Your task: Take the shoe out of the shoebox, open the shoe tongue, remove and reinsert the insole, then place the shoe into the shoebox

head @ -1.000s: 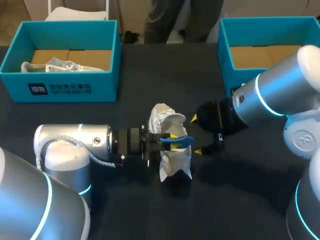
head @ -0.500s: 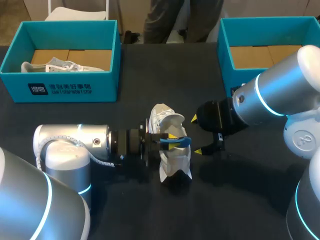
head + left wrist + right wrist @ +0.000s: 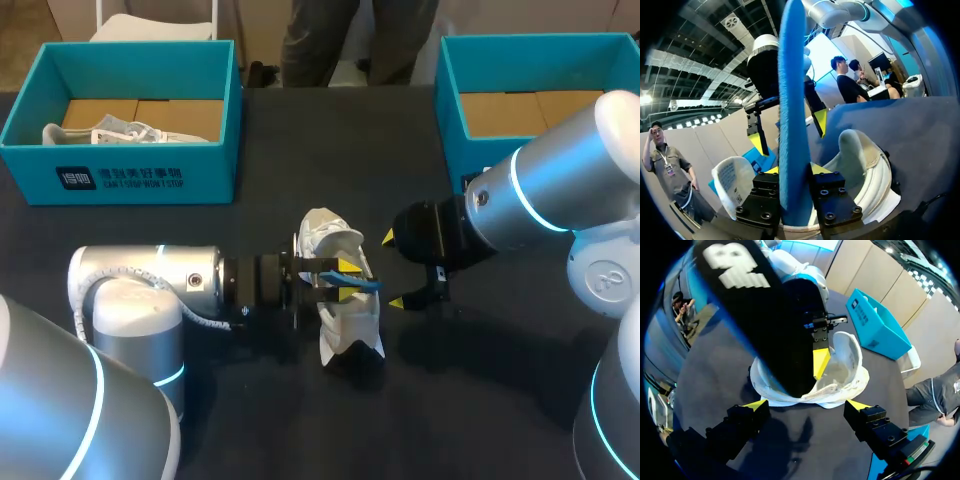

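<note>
Risk was the blue foam insole (image 3: 366, 283), pinched by the left hand (image 3: 346, 280), buckling against the white shoe (image 3: 348, 325); right hand (image 3: 392, 270) hung wide open.

Left shoebox (image 3: 120, 178), front wall: black rectangular logo with two short rows of dark characters beside it; too small to make out
Insole (image 3: 752, 315), dark underside: blocky white mark near the far end; no letters legible
Shoe tongue (image 3: 732, 177), inner face: patch of faint grey print; unreadable
</note>
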Tool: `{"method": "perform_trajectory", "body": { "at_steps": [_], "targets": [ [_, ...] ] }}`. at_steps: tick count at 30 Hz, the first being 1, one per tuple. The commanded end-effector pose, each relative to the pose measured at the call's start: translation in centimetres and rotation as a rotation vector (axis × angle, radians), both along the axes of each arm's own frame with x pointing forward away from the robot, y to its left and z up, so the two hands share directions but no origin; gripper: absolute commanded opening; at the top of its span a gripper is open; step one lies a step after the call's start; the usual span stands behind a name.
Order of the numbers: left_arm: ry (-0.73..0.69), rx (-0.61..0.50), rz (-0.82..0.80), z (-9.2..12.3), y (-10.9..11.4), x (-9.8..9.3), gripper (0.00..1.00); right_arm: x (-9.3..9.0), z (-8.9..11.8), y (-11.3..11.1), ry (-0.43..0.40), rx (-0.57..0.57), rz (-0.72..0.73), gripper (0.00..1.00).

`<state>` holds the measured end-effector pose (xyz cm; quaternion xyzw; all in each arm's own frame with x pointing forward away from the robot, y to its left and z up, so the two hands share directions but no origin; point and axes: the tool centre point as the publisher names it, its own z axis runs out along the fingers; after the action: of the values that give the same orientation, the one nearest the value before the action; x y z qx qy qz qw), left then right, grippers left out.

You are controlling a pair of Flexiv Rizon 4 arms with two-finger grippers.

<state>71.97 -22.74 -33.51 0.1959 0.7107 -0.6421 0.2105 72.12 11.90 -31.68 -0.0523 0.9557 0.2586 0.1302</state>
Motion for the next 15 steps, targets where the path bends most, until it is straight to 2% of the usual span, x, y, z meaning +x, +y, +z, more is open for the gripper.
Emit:
{"method": "perform_trajectory", "body": {
  "at_steps": [1,3,9,11,13,15],
  "targets": [
    [-0.001,0.002,0.003,0.64,0.54,-0.46,0.29,-0.02,-0.18,0.16,-0.002,-0.001,-0.002,1.0],
    [0.001,0.005,0.002,0.85,0.72,-0.59,0.31,-0.02,-0.18,0.16,-0.002,-0.001,-0.002,1.0],
    [0.034,0.032,0.007,0.62,0.95,-0.65,0.26,-0.02,-0.18,0.16,-0.002,-0.001,-0.002,1.0],
    [0.053,0.039,0.015,0.39,0.94,-0.53,0.18,-0.02,-0.18,0.16,-0.002,-0.001,-0.002,1.0],
    [0.066,0.038,0.022,0.27,0.94,-0.45,0.02,-0.02,-0.18,0.16,-0.002,-0.001,-0.002,1.0],
    [0.06,0.041,0.023,0.17,0.94,-0.41,0.0,-0.02,-0.18,0.16,-0.002,-0.001,-0.002,1.0]
  ]
}}
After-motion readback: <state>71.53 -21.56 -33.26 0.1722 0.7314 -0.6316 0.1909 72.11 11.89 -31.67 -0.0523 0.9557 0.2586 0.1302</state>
